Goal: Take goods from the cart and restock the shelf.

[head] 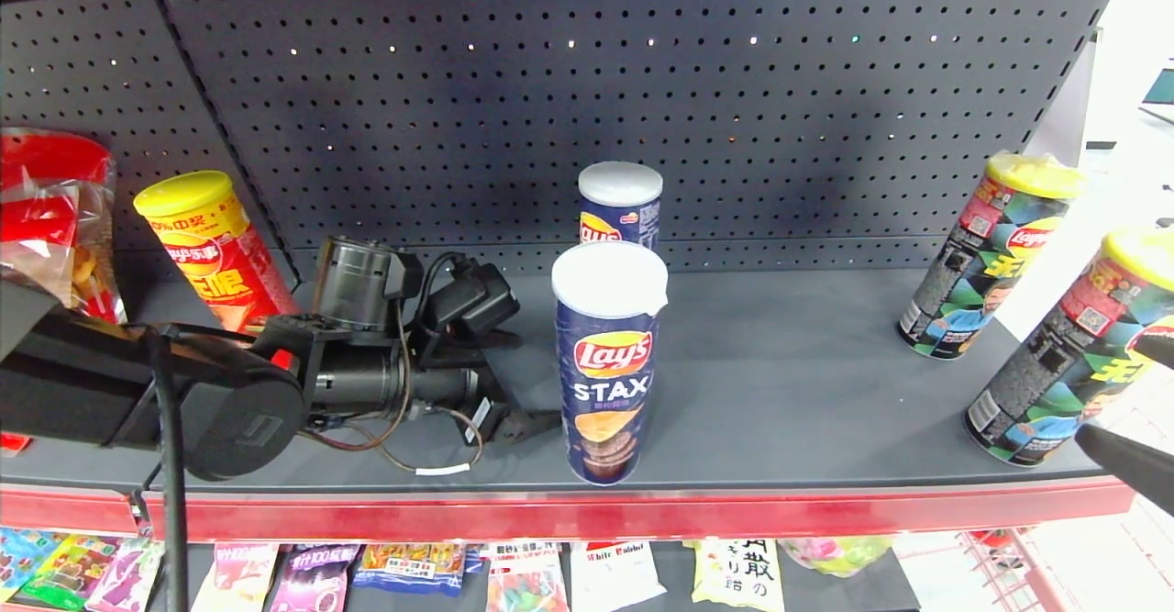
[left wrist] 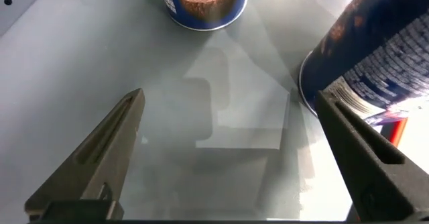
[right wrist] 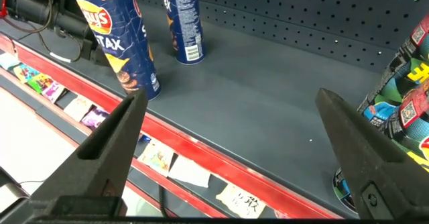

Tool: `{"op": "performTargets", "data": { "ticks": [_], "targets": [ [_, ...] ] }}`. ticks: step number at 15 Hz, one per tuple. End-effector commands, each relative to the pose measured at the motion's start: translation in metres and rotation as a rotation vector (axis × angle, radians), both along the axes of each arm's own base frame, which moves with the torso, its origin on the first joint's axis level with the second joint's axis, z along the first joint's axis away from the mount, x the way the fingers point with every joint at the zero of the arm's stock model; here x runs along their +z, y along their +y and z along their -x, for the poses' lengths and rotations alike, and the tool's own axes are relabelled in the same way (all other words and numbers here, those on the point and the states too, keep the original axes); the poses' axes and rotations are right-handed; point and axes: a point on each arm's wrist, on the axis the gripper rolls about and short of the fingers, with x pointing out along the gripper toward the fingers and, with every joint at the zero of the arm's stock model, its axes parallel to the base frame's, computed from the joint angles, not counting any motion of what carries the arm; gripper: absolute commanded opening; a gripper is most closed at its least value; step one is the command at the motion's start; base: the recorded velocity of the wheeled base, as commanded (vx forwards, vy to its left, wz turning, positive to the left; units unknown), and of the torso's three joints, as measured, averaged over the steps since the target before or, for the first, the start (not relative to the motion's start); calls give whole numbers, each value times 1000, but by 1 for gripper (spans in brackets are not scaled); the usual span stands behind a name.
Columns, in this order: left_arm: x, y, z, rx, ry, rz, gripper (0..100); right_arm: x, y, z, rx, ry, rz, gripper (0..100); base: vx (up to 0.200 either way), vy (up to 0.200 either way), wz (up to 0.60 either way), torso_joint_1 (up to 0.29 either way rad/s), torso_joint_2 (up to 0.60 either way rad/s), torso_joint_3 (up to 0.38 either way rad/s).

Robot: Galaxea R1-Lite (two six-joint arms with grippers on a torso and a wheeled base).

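Two blue chip cans with white lids stand mid-shelf, one at the front and one behind it. My left gripper lies low on the shelf just left of the front can, open with nothing between its fingers. In the left wrist view the gripper spans bare shelf, with one blue can close beside one finger and another further ahead. My right gripper is open at the shelf's right end, beside a yellow-lidded black-and-green can. The right wrist view shows that gripper open above the shelf's red lip.
A second black-and-green can stands further back on the right. A red can with a yellow lid and a snack bag are at the left. Snack packets hang below, and a red wire cart is at the lower right.
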Motion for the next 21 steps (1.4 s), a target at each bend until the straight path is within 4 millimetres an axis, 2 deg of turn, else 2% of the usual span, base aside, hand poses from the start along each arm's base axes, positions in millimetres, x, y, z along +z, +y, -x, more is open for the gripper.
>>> {"op": "performTargets", "data": {
  "ticks": [1, 2, 4, 5, 6, 7, 8, 9, 10, 12, 13, 14, 16, 21],
  "targets": [
    [0, 0, -1, 1, 0, 0, 100, -1, 0, -1, 1, 4, 3, 100, 0, 0, 0, 0, 0, 0],
    [-1, 1, 0, 7, 3, -5, 100, -2, 1, -1, 1, 7, 5, 100, 0, 0, 0, 0, 0, 0],
    [11, 26, 11, 72, -23, -1, 100, -8, 0, 1, 1, 20, 12, 100, 0, 0, 0, 0, 0, 0],
    [20, 43, 22, 124, -43, 6, 100, -12, -2, 2, -13, 28, 17, 100, 0, 0, 0, 0, 0, 0],
    [37, 67, 42, 191, -90, 27, 100, -15, -5, 3, -48, 27, 16, 100, 0, 0, 0, 0, 0, 0],
    [60, 91, 72, 263, -169, 48, 100, -19, -11, 2, -137, 35, 24, 100, 0, 0, 0, 0, 0, 0],
    [77, 114, 114, 399, -240, 32, 100, -29, -17, 3, -237, 52, 38, 100, 0, 0, 0, 0, 0, 0],
    [80, 119, 125, 436, -254, 24, 100, -32, -19, 4, -254, 58, 42, 100, 0, 0, 0, 0, 0, 0],
    [87, 136, 189, 618, -294, -6, 100, -45, -24, 13, -291, 49, 60, 100, 0, 0, 0, 0, 0, 0],
    [75, 146, 255, 722, -206, 92, 100, -54, -29, 22, -371, 42, 57, 100, 0, 0, 0, 0, 0, 0],
    [64, 150, 282, 773, -154, 186, 100, -55, -32, 25, -441, 37, 62, 100, 0, 0, 0, 0, 0, 0],
    [52, 153, 303, 794, -159, 197, 100, -56, -34, 28, -482, 38, 73, 100, 0, 0, 0, 0, 0, 0],
    [36, 157, 328, 828, -168, 181, 100, -56, -38, 30, -563, 35, 99, 100, 0, 0, 0, 0, 0, 0],
    [39, 158, 330, 836, -217, 152, 100, -60, -40, 31, -635, 47, 119, 100, 0, 0, 0, 0, 0, 0]
  ]
}}
